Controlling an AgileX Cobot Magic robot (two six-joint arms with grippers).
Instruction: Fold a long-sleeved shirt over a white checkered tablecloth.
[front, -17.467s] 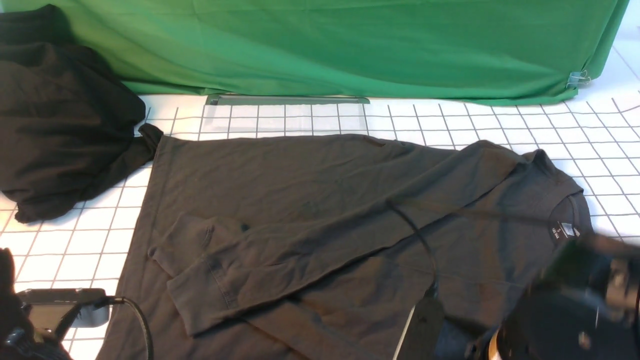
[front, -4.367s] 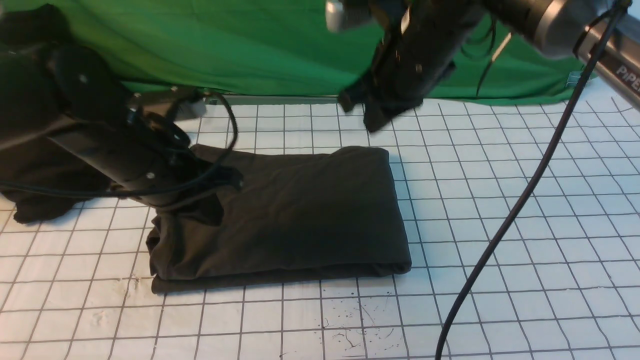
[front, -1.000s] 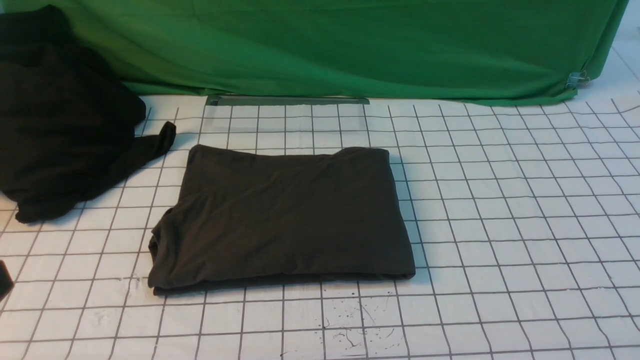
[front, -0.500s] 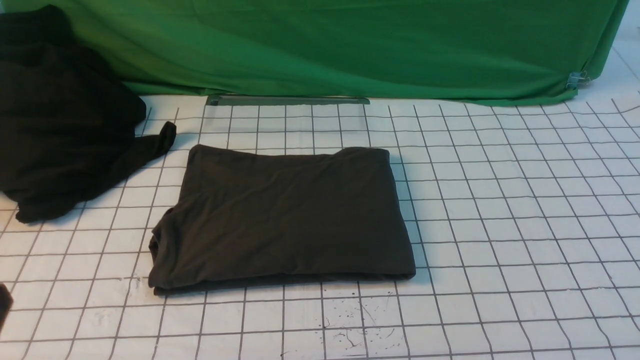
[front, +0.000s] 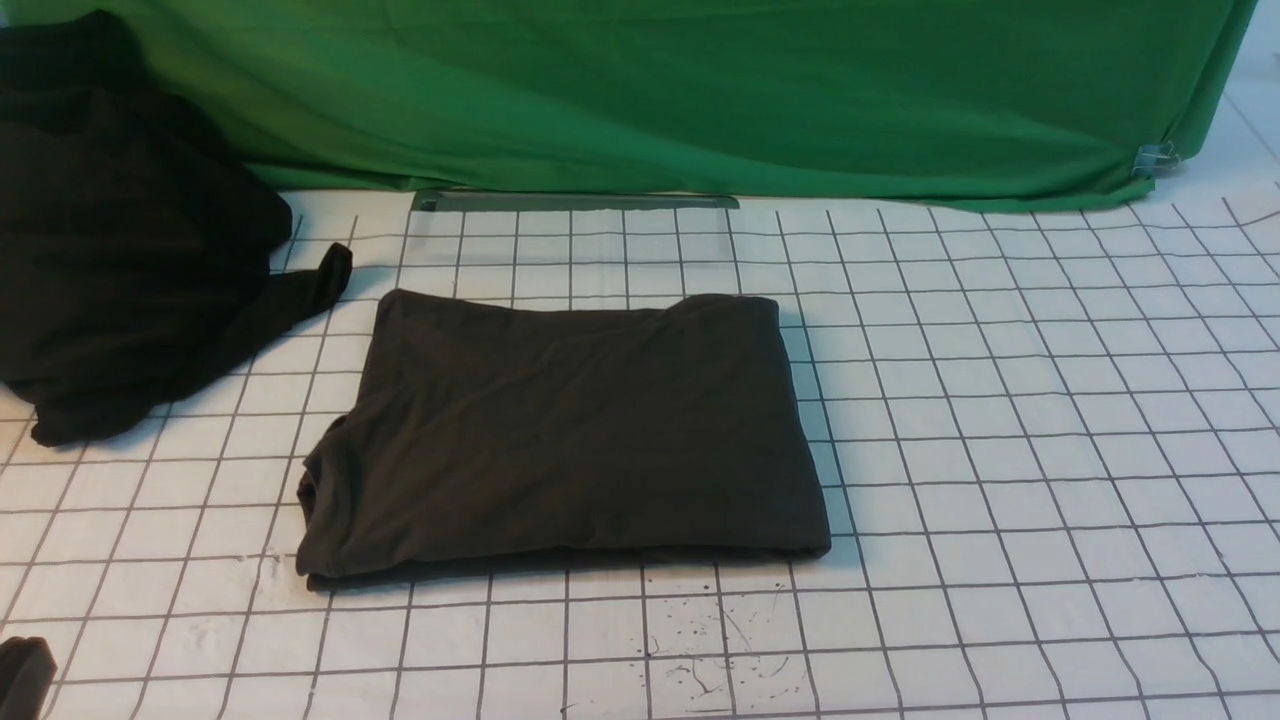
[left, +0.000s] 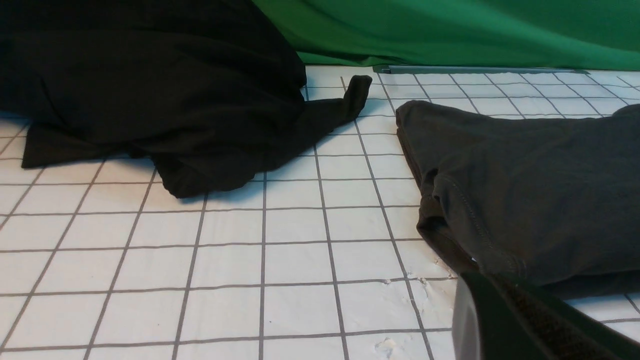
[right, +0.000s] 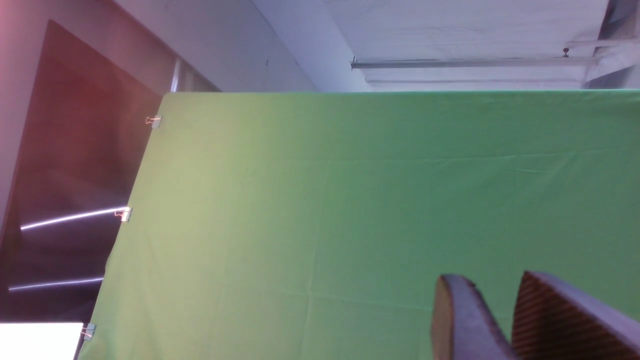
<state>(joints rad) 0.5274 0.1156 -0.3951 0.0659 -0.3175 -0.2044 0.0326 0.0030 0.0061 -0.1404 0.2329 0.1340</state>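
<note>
The long-sleeved shirt (front: 570, 430) lies folded into a flat dark brown rectangle in the middle of the white checkered tablecloth (front: 1000, 450). Its print and neck label are hidden inside the fold. Only a dark tip of my left gripper (front: 22, 675) shows, at the near left corner, well clear of the shirt. In the left wrist view the gripper (left: 500, 320) is shut on nothing, low over the tablecloth (left: 250, 260), just short of the shirt's (left: 540, 190) near left corner. My right gripper (right: 492, 280) is outside the front view. It points up at the green cloth (right: 350, 225), slightly open and empty.
A shapeless black heap of cloth (front: 120, 250) lies at the far left, one end reaching toward the shirt. The green cloth (front: 700, 90) hangs along the back, with a metal strip (front: 575, 201) at its foot and a clip (front: 1155, 157) at the right end.
The shirt, spread out earlier, now lies folded, and both arms have pulled away from it. Over the last second the left gripper's tip slid down the left edge toward the near corner.
</note>
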